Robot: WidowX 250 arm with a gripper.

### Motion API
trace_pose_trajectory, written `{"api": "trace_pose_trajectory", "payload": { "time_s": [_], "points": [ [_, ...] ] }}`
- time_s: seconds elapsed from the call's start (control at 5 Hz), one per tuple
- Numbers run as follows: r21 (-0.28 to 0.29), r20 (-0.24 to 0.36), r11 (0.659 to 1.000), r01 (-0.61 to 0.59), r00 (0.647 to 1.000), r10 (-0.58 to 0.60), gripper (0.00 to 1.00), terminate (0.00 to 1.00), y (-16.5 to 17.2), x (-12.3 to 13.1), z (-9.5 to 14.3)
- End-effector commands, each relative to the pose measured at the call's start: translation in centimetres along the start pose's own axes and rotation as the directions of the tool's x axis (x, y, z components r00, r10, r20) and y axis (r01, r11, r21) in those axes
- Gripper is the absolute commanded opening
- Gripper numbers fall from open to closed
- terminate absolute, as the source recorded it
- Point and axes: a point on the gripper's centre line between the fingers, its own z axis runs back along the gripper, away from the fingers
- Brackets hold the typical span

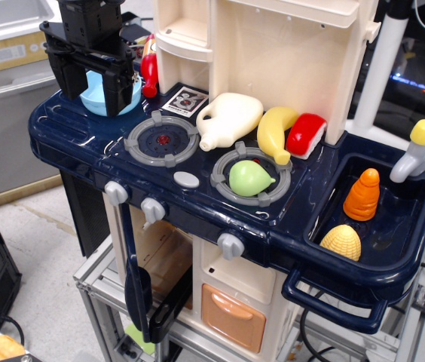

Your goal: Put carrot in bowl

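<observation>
Carrot [362, 195] is judged light, rigid and slippery plastic; its ridged middle should be gripped. Gripper [105, 79] is open above bowl [107, 100].

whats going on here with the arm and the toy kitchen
The gripper hovers at the bowl in the back left corner of the toy stove and holds nothing that shows. The carrot stands upright in the sink on the far right, beside the corn. It is not yet picked up.
</observation>
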Motion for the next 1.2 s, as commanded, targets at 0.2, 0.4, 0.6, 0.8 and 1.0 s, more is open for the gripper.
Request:
{"api": "trace_pose_trajectory", "payload": {
  "time_s": [0.2,0.4,0.6,0.8,1.0],
  "points": [
    [0.048,0.010,0.980,-0.194,0.981,0.194,1.00,0.00,-4.9,0.2,1.5],
    [0.058,0.045,0.928,-0.369,0.929,0.367,1.00,0.00,-9.7,0.8,2.5],
    [0.021,0.090,0.882,-0.471,0.879,0.468,1.00,0.00,-14.6,1.9,3.6],
    [-0.056,0.131,0.940,-0.336,0.931,0.340,1.00,0.00,-19.6,2.6,4.1],
    [-0.028,0.147,0.964,-0.266,0.952,0.267,1.00,0.00,-23.3,4.0,3.1]
  ]
}}
